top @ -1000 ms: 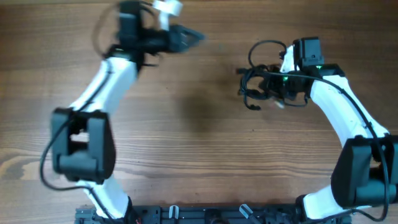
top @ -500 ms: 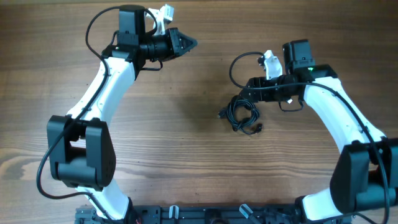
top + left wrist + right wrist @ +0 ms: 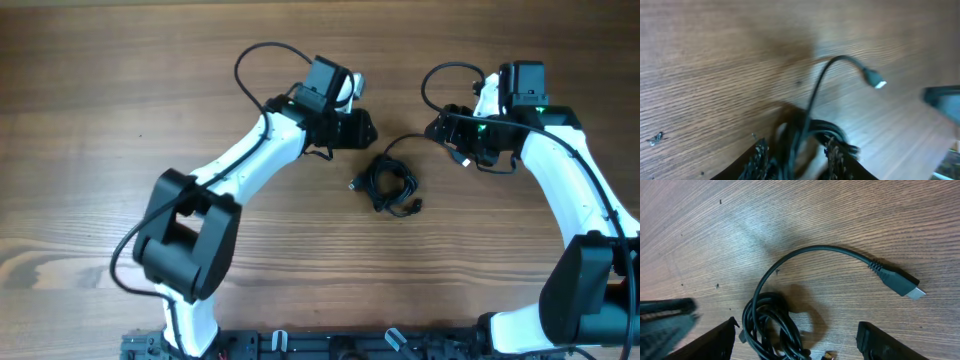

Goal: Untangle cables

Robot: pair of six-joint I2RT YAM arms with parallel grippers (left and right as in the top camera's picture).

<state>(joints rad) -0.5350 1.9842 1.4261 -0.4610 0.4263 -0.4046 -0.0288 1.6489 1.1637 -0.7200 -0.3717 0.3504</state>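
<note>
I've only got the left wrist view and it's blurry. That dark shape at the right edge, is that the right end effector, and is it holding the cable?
Observer: Likely the right end effector, but not holding the cable. In the right wrist view, the right end effector has its fingers wide apart with nothing gripped. The cable lies on the table beneath.
Operator: Where does the cable sit?
Observer: Overhead, it lies between the two end effectors, nearer the bases than either, and apart from the left end effector.
Operator: Is the long free end caught?
Observer: No. The right wrist view shows it arcing clear to a plug lying flat on the wood.
</note>
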